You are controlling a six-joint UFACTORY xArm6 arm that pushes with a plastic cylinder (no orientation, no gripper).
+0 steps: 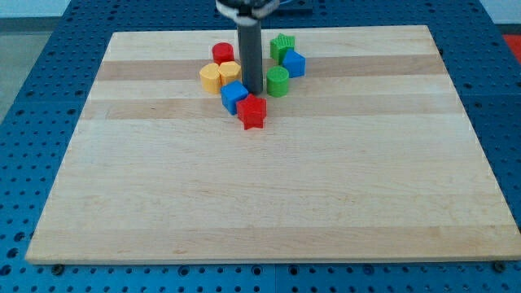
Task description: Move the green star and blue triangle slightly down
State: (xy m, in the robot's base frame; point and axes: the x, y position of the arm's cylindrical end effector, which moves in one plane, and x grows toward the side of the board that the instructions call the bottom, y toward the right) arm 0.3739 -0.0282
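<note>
The green star (282, 45) lies near the view's top centre of the wooden board (260, 195). The blue triangle (294, 63) touches it at its lower right. My tip (251, 91) is down on the board to the lower left of both, a short gap away. The tip stands between a blue cube (234, 96) on its left and a green cylinder (278, 81) on its right, just above a red star (253, 111).
A red cylinder (222, 54) and two yellow blocks (211, 78) (229, 72) sit left of the rod. All blocks form one tight cluster near the board's top edge. A blue perforated table (32, 98) surrounds the board.
</note>
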